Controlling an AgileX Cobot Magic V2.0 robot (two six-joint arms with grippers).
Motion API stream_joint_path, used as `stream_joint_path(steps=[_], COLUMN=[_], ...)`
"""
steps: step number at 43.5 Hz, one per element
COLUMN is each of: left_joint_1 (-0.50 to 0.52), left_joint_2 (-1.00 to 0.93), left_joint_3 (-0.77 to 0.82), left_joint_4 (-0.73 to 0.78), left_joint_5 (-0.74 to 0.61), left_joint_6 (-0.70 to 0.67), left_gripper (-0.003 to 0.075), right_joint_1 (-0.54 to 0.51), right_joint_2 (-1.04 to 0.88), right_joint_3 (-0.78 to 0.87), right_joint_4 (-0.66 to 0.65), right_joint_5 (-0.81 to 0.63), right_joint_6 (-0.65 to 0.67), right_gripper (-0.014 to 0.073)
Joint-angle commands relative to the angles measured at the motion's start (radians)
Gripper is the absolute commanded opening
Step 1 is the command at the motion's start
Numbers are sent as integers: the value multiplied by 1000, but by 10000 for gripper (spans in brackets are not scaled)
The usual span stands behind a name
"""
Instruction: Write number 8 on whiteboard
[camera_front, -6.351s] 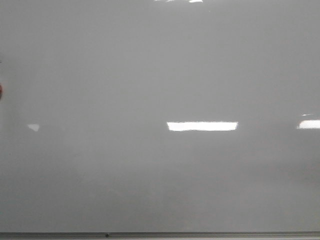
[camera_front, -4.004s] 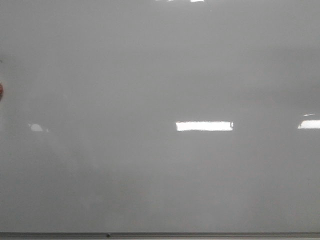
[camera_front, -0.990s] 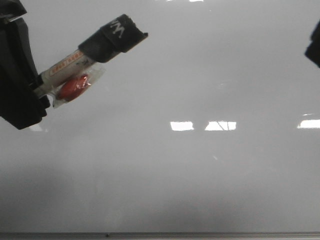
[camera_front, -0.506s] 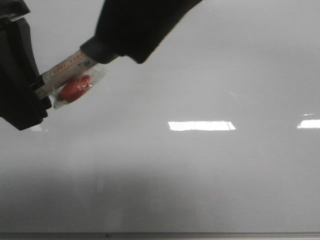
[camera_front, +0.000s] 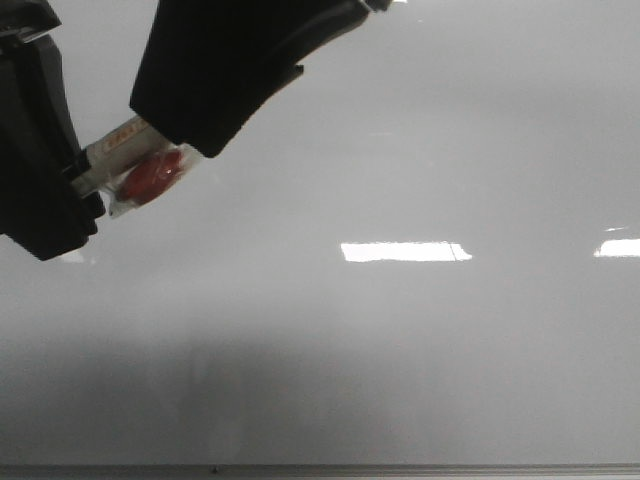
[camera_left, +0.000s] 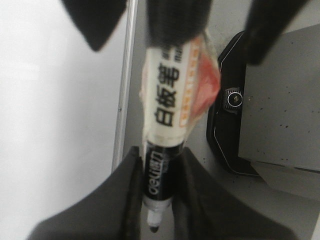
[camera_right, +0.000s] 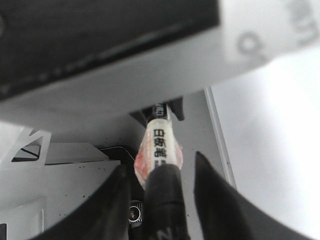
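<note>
Whiteboard (camera_front: 420, 330) glossy, unmarked; left tool (camera_left: 159, 197) clamps cylindrical marker (camera_left: 167, 100); right tool (camera_right: 162, 172) straddles its black cap (camera_right: 165, 200), grip unclear

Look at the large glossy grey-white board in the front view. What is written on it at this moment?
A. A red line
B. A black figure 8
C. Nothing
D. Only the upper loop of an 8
C: the whiteboard shows only bright light reflections and no ink stroke, while the left gripper holds the marker with its cap end inside the right gripper.

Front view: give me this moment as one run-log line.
phase: handover to right gripper | left gripper: shut on whiteboard marker | right gripper: open around marker cap | whiteboard: blank, no 8
</note>
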Motion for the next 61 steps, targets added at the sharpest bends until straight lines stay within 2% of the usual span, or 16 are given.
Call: stream_joint_path(steps=[1, 10, 15, 18, 22, 27, 30, 33, 38, 48, 51, 59, 61], left_joint_1=[-8, -8, -8, -8, -8, -6, -6, -6, 6, 115, 144, 182, 182], left_joint_2=[-19, -19, -24, -38, -65, -94, -108, -124, -173, -407, -505, -780, -839], left_joint_3=[-32, -32, -32, -32, -32, -32, -32, -28, 20, 241, 314, 473, 500], left_joint_4=[-51, -60, -60, -61, -67, -50, -22, 8, 29, 13, -11, -131, -149], left_joint_5=[-37, -49, -52, -73, -107, -154, -156, -154, -163, -249, -280, -389, -414], left_joint_6=[-1, -1, -1, -10, -23, -89, -121, -183, -248, -392, -417, -430, -430], left_gripper=[-18, -18, -15, 24, 177, 495, 631, 679, 639, 439, 345, -9, -18], right_joint_1=[2, 2, 2, -1, -8, -21, -34, -54, -95, -179, -185, -187, -187], right_joint_2=[-28, -28, -28, -28, -28, -28, -29, -32, -45, -52, -52, -28, -15], right_joint_3=[-36, -36, -35, -34, -34, -34, -34, -32, -3, 103, 120, 120, 120], right_joint_4=[15, 5, -13, -14, -13, -13, -13, -13, -12, 30, 45, 72, 86], right_joint_5=[-34, -33, -22, -16, -16, -12, -5, -1, -38, -224, -284, -400, -424], right_joint_6=[-14, -14, -14, -14, -14, -13, -12, -5, 7, 23, 23, 23, 23], right_gripper=[250, 227, 94, 22, -51, -67, -67, -67, -63, -62, -62, -62, -62])
